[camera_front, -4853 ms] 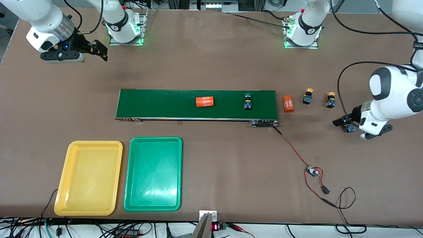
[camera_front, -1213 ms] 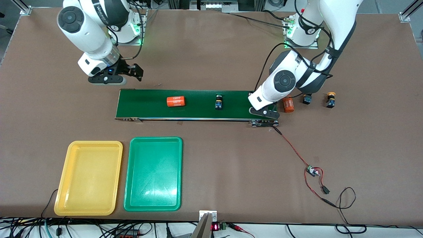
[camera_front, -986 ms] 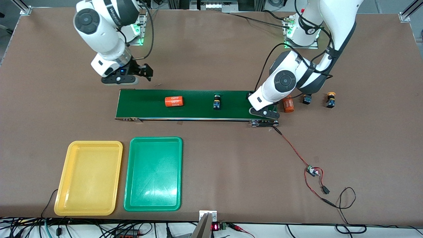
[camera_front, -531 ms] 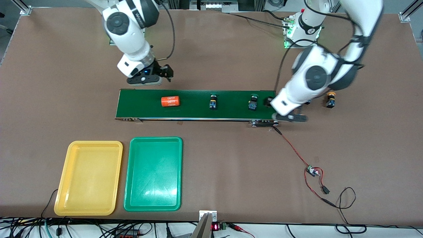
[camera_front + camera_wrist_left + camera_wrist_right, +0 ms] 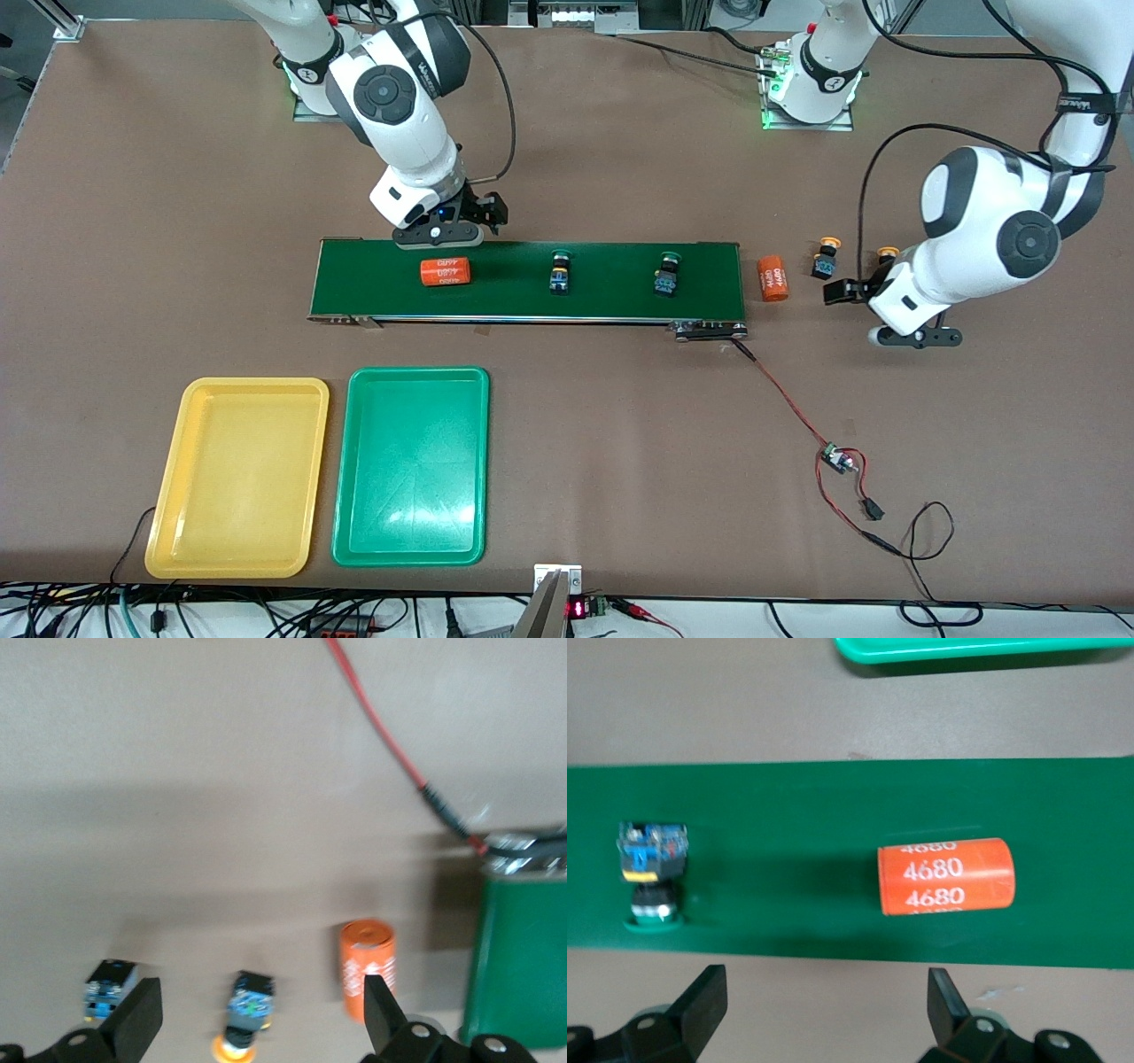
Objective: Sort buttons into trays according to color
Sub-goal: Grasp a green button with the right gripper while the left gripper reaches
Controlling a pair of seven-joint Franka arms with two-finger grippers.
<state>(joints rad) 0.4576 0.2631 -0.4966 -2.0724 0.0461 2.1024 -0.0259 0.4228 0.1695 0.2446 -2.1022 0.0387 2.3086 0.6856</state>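
Since half second ago: left tool [image 5: 852, 290] swung off conveyor belt [image 5: 528, 280] end, now over desk [image 5: 567, 425] by two yellow buttons [image 5: 827, 258] [image 5: 886, 256]; fingers [image 5: 135, 1021] apart, empty. Right tool [image 5: 483, 211] moved along to belt edge above orange cylinder [image 5: 444, 271]; fingers [image 5: 700, 1002] apart, empty. Two green buttons [image 5: 560, 271] [image 5: 666, 275] lie on belt. Second orange cylinder [image 5: 772, 278] on desk just off belt end. Yellow tray [image 5: 237, 477] and green tray [image 5: 411, 466] side by side, nearer camera.

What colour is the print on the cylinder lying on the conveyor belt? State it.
White, on the orange cylinder; the right wrist view shows it best.
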